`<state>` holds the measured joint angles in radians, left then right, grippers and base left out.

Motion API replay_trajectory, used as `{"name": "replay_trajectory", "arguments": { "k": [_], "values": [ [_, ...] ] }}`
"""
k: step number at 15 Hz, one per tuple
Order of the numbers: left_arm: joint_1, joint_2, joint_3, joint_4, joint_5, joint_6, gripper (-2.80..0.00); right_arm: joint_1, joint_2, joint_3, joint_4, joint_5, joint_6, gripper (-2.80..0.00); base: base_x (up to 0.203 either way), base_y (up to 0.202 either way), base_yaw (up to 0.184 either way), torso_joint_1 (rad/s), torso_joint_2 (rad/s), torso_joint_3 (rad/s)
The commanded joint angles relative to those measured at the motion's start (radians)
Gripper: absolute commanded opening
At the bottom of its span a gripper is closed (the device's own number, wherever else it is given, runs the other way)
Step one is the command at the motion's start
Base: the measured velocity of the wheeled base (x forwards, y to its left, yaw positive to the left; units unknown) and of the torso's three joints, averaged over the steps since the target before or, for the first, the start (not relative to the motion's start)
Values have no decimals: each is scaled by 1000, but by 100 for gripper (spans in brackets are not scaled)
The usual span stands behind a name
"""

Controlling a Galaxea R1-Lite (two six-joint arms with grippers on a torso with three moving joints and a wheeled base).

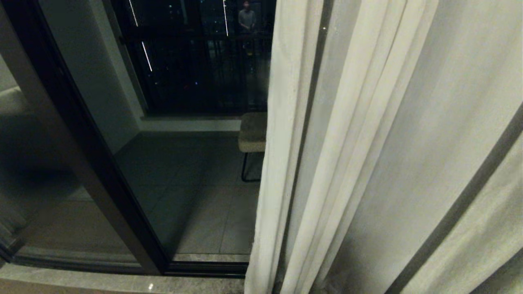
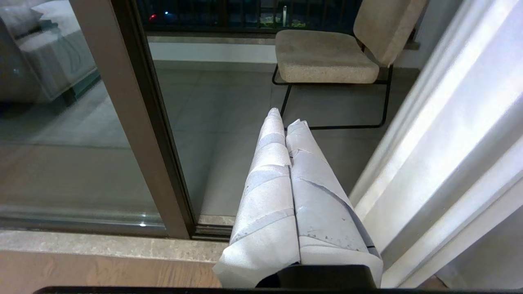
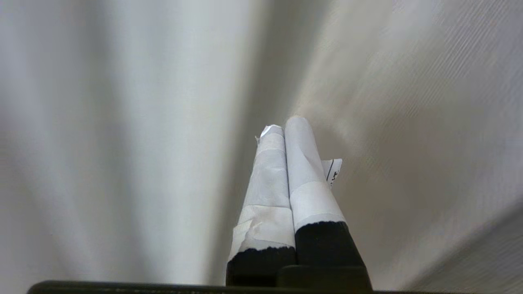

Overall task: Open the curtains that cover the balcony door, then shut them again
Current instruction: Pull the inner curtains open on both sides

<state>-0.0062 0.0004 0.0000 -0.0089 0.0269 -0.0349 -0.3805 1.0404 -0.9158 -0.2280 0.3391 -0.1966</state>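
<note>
- curtains bunched on the right half of the head view, cream folds reaching the floor; leading hem hangs near mid-frame
- balcony door glass uncovered on the left, dark frame slanting across; chair out on the balcony behind the glass
- neither arm shows in the head view
- right gripper pointed into the curtain folds, taped fingers pressed together with nothing between them; cannot tell if the tips touch the fabric
- left gripper aimed at the glass and the floor beyond, just beside the curtain edge, fingers also pressed together and empty, looks parked
- judgement: curtains look opened, further opening sweep likely next
- to do it well: get the closed right fingers behind the leading hem, push sideways to the right, away from the door frame, in one steady sweep, keep clear of the glass, avoid snagging only the thin layer
</note>
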Motion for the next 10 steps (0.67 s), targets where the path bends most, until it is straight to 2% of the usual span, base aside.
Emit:
{"name": "replay_trajectory", "arguments": {
  "k": [1, 5, 10],
  "values": [
    [0, 0, 0, 0, 1, 0, -280, 85, -84, 27, 15, 1, 1, -280, 0, 0, 0, 0, 0, 0],
    [0, 0, 0, 0, 1, 0, -280, 203, -73, -10, -4, 1, 49, -280, 0, 0, 0, 0, 0, 0],
    [0, 0, 0, 0, 1, 0, -280, 394, -12, -119, -4, 0, 143, -280, 0, 0, 0, 0, 0, 0]
  ]
}}
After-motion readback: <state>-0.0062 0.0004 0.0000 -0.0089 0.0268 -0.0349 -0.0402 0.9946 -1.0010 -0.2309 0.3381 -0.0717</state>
